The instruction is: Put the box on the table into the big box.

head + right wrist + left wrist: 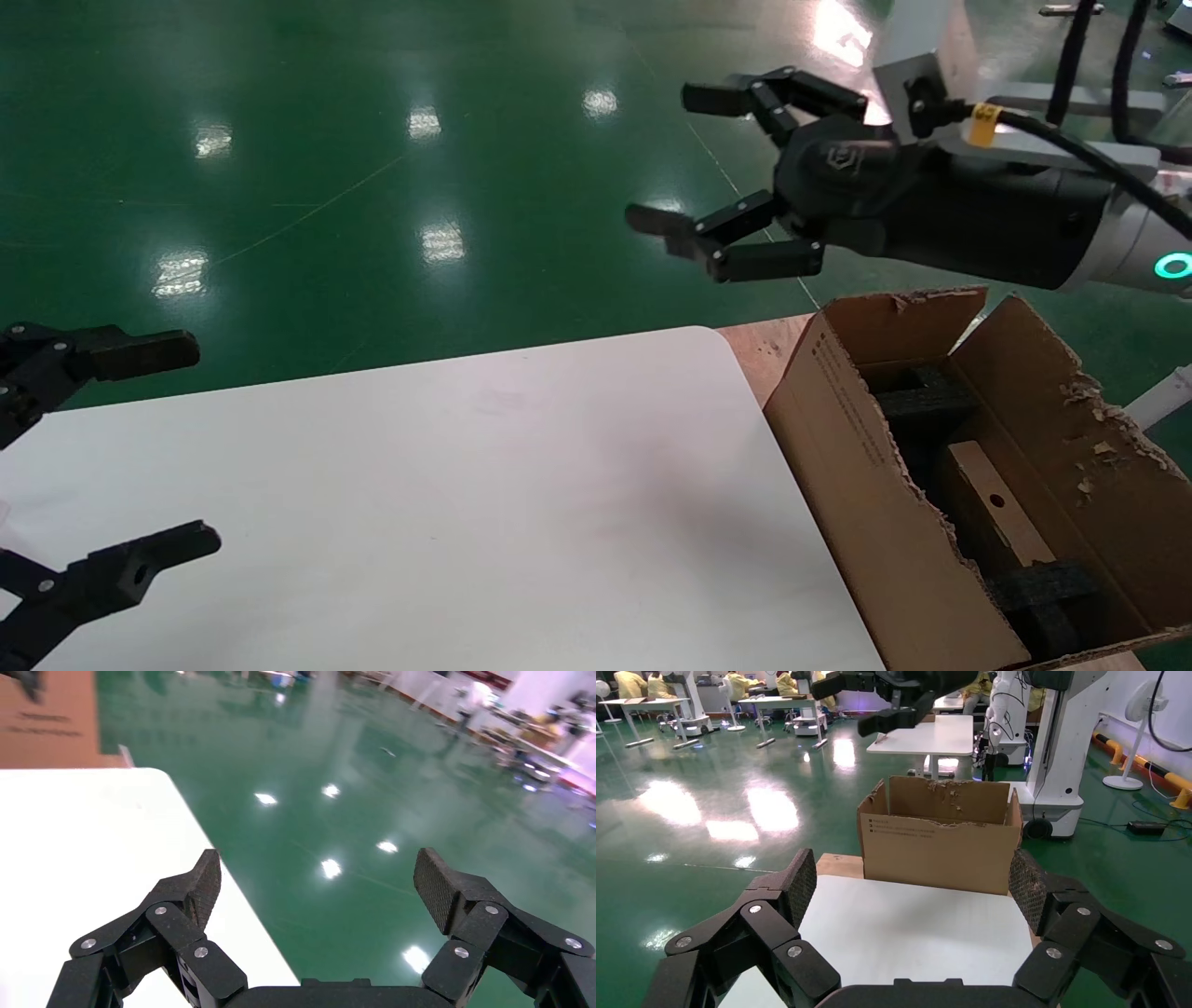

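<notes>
Green shiny floor [372, 186] spreads out all around, with lamp spots gleaming on it. At the far left, the left claw [149, 447] hangs at the left edge of the white counter [466, 485]. Its two black fingers are spread wide apart and hold nothing. From that arm's own camera, the rough finger pads [801, 881] stand open on both sides, and the counter [912, 931] lies in front with the big box [940, 839] at its far end.

The counter top is smooth with round corners. A bit of reddish wood [764, 349] peeks out at its far right corner.

Next comes the right claw [684, 163], up in the air over the floor, past the far edge of the counter. Its fingers are wide apart too, with nothing between them.

At the right stands the big box [866, 503], brown with torn, ragged edges and tiny print on its side. Black foam [927, 401] sits inside. The box [996, 517], small and tan with one round hole, lies inside the big box between the foam pieces.
</notes>
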